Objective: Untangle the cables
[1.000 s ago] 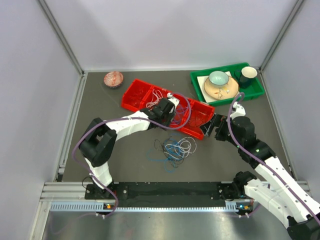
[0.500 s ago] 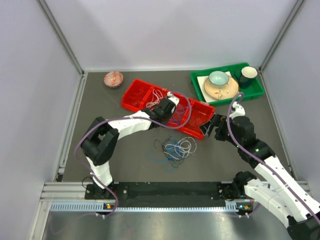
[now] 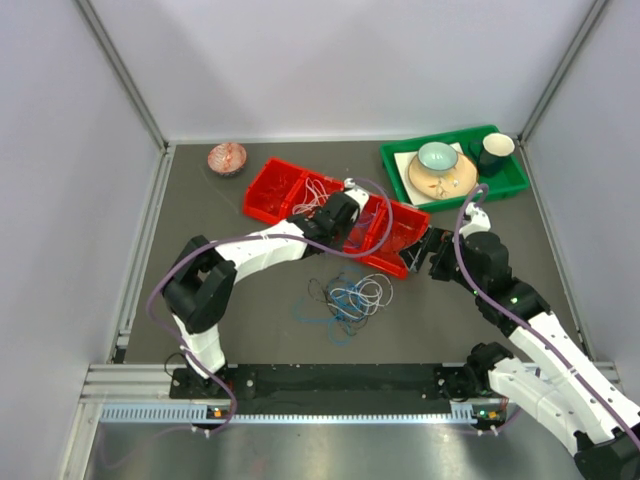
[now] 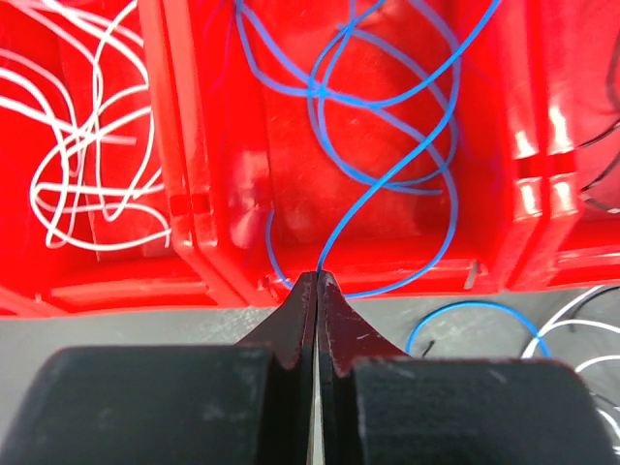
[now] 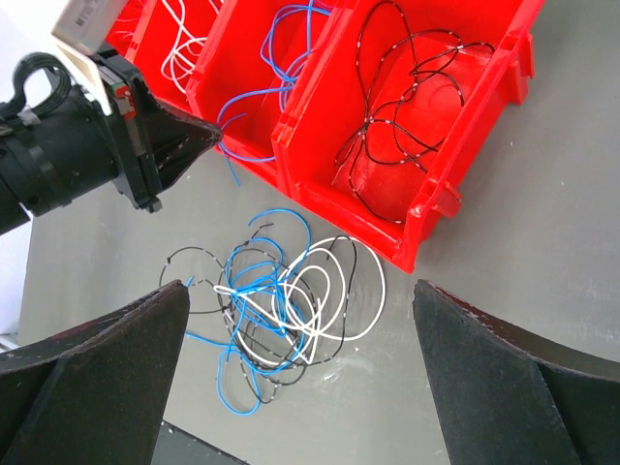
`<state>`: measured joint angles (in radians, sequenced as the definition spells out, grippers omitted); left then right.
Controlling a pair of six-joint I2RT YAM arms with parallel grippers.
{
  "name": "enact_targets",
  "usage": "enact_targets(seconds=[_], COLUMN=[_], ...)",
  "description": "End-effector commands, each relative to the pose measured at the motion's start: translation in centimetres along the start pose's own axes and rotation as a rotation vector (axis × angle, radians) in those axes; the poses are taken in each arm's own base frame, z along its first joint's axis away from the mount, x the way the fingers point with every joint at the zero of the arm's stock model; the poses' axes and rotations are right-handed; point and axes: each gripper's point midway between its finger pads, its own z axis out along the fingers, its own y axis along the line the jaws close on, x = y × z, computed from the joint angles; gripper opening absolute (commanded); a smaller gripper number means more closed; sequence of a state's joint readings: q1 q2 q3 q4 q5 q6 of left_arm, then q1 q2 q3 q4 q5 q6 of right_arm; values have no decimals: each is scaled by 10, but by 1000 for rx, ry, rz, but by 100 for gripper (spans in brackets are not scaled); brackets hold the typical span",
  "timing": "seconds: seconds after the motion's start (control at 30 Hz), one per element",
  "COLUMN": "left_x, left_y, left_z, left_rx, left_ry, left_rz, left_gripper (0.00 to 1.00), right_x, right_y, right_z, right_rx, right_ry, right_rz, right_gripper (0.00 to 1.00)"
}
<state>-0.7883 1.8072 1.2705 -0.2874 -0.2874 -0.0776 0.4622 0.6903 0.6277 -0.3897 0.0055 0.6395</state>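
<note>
Tray (image 5: 467, 145) compartments hold white, blue, black cables (image 4: 315, 92).

Readable text: you will find none in any of the three views.
White tag (image 5: 102, 21): up and to the left of the red tray (image 5: 480, 126) in your right wrist view. Its face is turned away, so you cannot make out any lettering on it.
Numbers, brands, signs: none legible to you on or around the red tray.

Table (image 3: 430, 335) bears red tray (image 3: 268, 196), green tray (image 3: 512, 181), bowl (image 3: 227, 158), cables (image 3: 350, 297).
</note>
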Motion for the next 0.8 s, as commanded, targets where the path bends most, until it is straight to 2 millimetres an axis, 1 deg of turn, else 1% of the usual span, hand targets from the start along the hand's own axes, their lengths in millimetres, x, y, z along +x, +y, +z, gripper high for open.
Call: enact_targets(seconds=[0.0,0.13,0.17,0.23,0.27,0.3,0.33,0.37,0.4,0.47,0.5,0.53,0.57,0.6,0.63,0.7,0.73,0.77], left_x=[-61,-79,-85,-95,-106,-105,-108,-118,-111,-112,-105,-103,-105,-102,-97,-102,-101,-105], left_y=[-7,-4,1,0,1,-2,-2,-3,-5,-10,-10,-11,-11,-11,-10,-8,-6,-4], left_z=[-20,-7,-5,5,7,18,23,25,37,47,55,58,58,60,59,52,49,42], left_rx=[49,3,-23,-36,-48,-49,-53,-51,-48,-26,-29,-32,-34,-39,-44,-47,-49,-50], left_ry=[-176,-213,-227,-251,-273,-265,-268,-282,-258,-252,-233,-223,-223,-205,-182,-180,-173,-183], left_rz=[-64,-91,-99,-96,-105,-99,-101,-113,-115,-140,-139,-139,-145,-144,-139,-140,-138,-143], left_gripper=[0,0,0,0,0,0,0,0,0,0,0,0,0,0,3,9,18,22], right_x=[-10,-10,-11,-9,-9,-9,-7,-7,-7,-7,-7,-7,-5,-5,-5,-5,-4,-4], right_y=[7,7,7,6,6,6,4,4,5,4,5,5,9,8,8,7,7,7], right_z=[0,-1,-1,-2,-2,-2,-2,-2,-2,-3,-3,-4,-5,-6,-5,-5,-5,-5], right_rx=[-26,-27,-30,-31,-30,-30,-27,-27,-28,-29,-32,-32,-51,-52,-49,-48,-48,-49], right_ry=[-38,-40,-44,-43,-44,-44,-40,-40,-42,-43,-44,-46,-34,-35,-34,-34,-32,-32], right_rz=[6,6,6,6,6,6,8,9,9,11,13,14,15,13,14,14,14,14], right_gripper=[96,96,96,96,96,96,96,96,96,96,96,96,96,96,96,96,97,97])
